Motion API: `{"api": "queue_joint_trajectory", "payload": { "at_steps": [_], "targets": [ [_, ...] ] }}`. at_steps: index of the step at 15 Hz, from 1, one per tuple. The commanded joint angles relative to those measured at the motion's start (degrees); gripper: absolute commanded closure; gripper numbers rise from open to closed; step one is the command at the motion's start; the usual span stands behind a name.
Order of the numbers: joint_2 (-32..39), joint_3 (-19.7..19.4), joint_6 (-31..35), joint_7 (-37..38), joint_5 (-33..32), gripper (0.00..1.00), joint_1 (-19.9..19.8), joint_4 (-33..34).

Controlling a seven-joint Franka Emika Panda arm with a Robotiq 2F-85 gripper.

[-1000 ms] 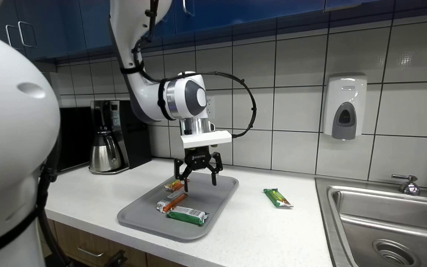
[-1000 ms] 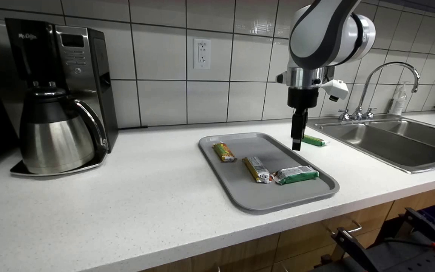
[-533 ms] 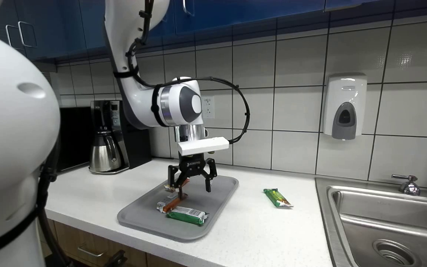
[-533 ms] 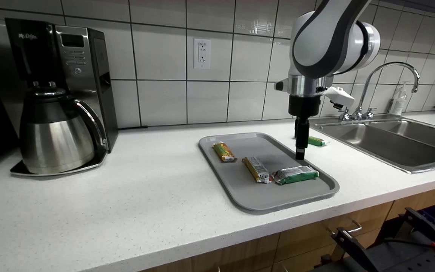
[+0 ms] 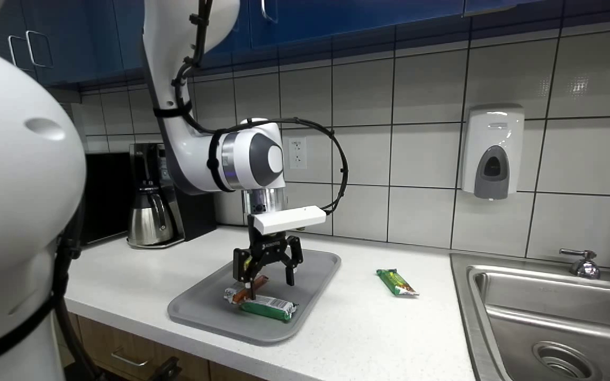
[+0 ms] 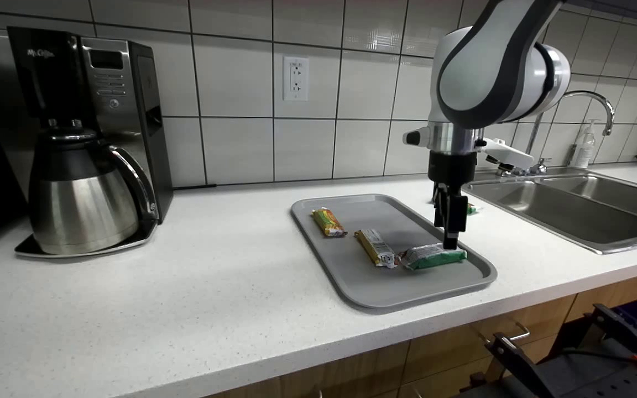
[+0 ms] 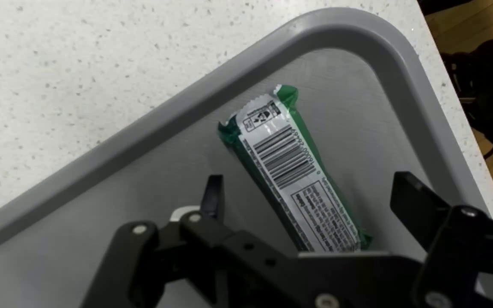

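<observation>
In the wrist view a green-wrapped bar (image 7: 287, 158), its white barcode label facing up, lies aslant between the spread fingertips of my gripper (image 7: 309, 176). Neither finger touches it there. Its lower end is hidden behind the gripper body. In an exterior view my gripper (image 5: 271, 290) hangs open and pointing down, low over this green bar (image 5: 270, 308). Beside that bar on the grey tray (image 6: 396, 287) lies a bar with gold and orange sides (image 6: 375, 247). A yellow-orange bar (image 6: 328, 222) rests toward the tray's back; in an exterior view the gripper mostly covers it.
Another green bar (image 5: 396, 282) lies on the white counter between tray and steel sink (image 5: 548, 323). A coffee maker with a metal carafe (image 6: 83, 193) stands against the tiled wall. A soap dispenser (image 5: 494, 153) hangs above the counter. The counter's front edge runs near the tray.
My open gripper has come down and moved toward the front of the tray, from above an empty part of the tray to over the green bar. The bars and tray have stayed in place.
</observation>
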Motion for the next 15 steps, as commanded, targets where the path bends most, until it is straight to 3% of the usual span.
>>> {"api": "queue_joint_trajectory", "payload": {
  "at_steps": [1,15],
  "targets": [
    [-0.7,0.3,2.7,-4.3,-0.3,0.00,-0.6,-2.1],
    [4.4,0.5,7.5,-8.0,-1.6,0.00,-1.0,-1.5]
  ]
}}
